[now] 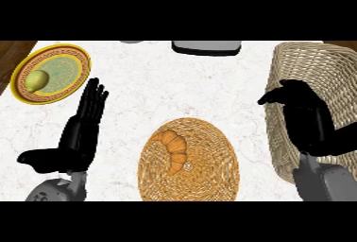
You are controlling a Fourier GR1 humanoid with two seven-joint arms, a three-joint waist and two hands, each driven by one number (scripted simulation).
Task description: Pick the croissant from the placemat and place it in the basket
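The croissant (174, 150) lies on the round woven placemat (209, 179) at the near middle of the white marble counter (188, 85), sitting on the mat's left half with one tip toward the far edge and the other pointing near; nothing touches it. To the right stands the pale wicker basket (307, 56), running from far to near along the counter's right side. The right hand (296, 101) is over the basket's left wall, palm down, its fingers bent and drooping toward the left with the thumb sticking out to the right; it holds nothing that I can see, and its grey forearm comes in from the near right corner. The left hand (83, 127) rests on the left side of the counter, well apart from the placemat, fingers straight and together pointing far, thumb splayed out to the left near the edge; it is empty too. At the far left there is a yellow-rimmed plate (66, 61) with a green patterned centre, and a yellowish pear (37, 81) lies on its left part. The left hand's fingertips (97, 90) end just right of that plate without touching it. At the far edge, about the middle, a dark tray-like thing (206, 47) with a pale top is partly cut off, and I cannot tell what it is.
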